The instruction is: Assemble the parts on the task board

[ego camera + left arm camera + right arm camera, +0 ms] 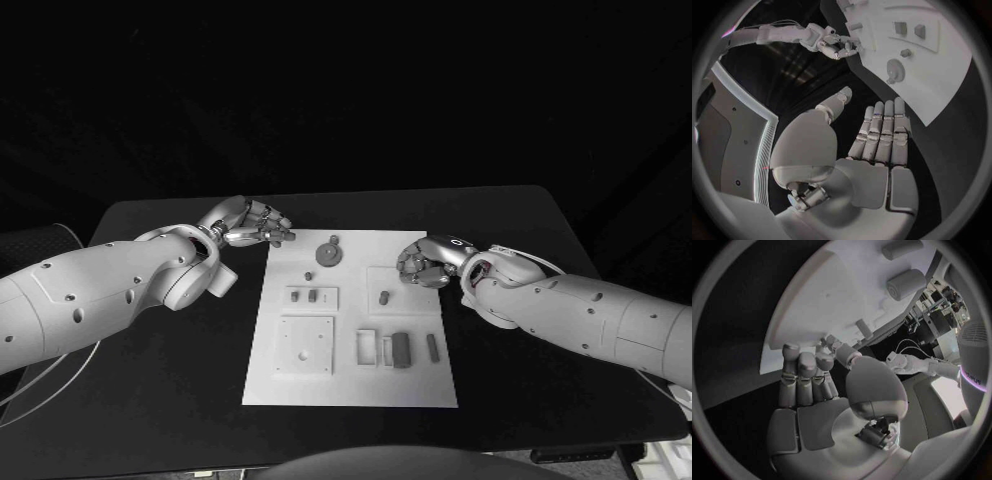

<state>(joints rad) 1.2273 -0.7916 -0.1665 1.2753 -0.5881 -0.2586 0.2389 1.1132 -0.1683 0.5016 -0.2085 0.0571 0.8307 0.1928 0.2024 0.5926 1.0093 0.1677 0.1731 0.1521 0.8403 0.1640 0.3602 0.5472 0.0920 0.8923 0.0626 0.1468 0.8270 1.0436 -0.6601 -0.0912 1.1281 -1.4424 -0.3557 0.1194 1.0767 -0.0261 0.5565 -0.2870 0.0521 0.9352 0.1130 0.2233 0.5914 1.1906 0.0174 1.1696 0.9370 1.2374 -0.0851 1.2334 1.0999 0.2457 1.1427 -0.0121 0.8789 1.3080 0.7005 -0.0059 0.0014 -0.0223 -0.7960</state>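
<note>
Your left robot hand (251, 222) and right robot hand (430, 262) both flank the task board (351, 390) with fingers apart, grasping nothing, ready to reach for the parts (401, 348).

Task board (353, 380) white; parts (401, 348) grey; table (159, 400) black; hands (248, 224) silver, arms white.

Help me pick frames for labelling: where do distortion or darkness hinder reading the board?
Head view: flat white task board evenly lit and undistorted, surroundings black. Left wrist view: fisheye bends the board's edges. Right wrist view: the silver right hand hides part of the board.
</note>
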